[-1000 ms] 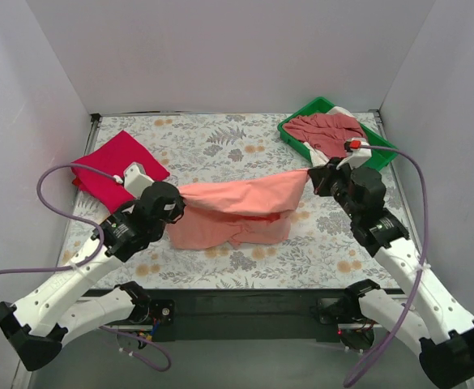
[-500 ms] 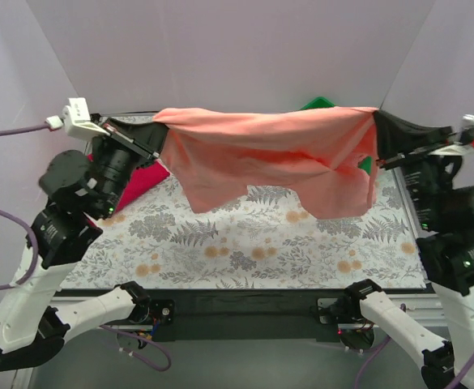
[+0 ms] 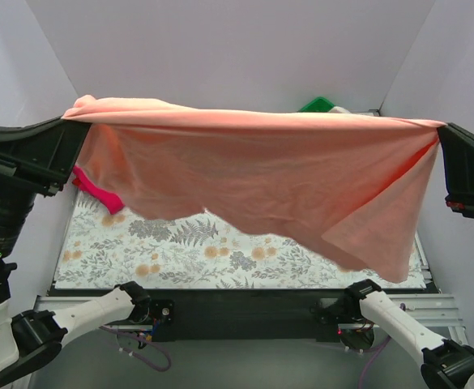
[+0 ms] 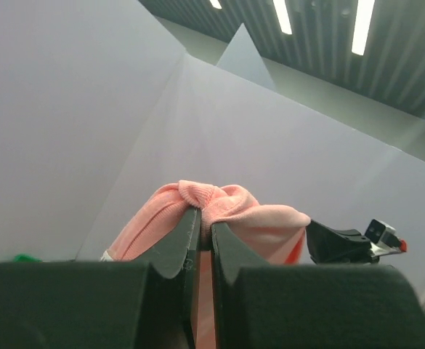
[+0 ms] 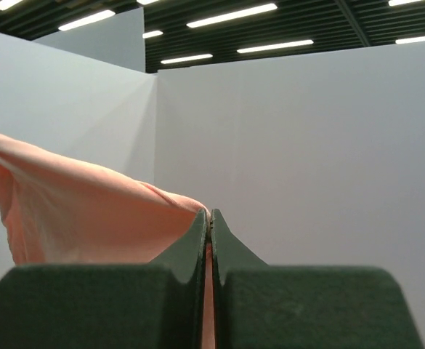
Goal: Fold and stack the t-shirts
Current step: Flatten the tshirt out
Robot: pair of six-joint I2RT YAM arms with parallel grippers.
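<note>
The salmon-pink t-shirt (image 3: pixel 261 178) hangs stretched wide between both grippers, high above the table, close to the top camera. My left gripper (image 3: pixel 73 123) is shut on its left edge; the bunched cloth (image 4: pixel 212 211) shows at the fingertips in the left wrist view. My right gripper (image 3: pixel 441 130) is shut on its right edge, the cloth (image 5: pixel 88 218) draped to the left of the fingers. A folded crimson-red t-shirt (image 3: pixel 95 190) lies on the table at the left, mostly hidden by the hanging shirt. The other shirts are hidden, but for a bit of white cloth by the corner of the green tray.
A corner of the green tray (image 3: pixel 318 104) shows above the shirt at the back right. The floral table cover (image 3: pixel 196 251) shows below the shirt. White walls close in the back and both sides.
Both grippers have lifted the salmon-pink shirt from the table up high and pulled it apart, so it now hangs spread wide and hides most of the table.
</note>
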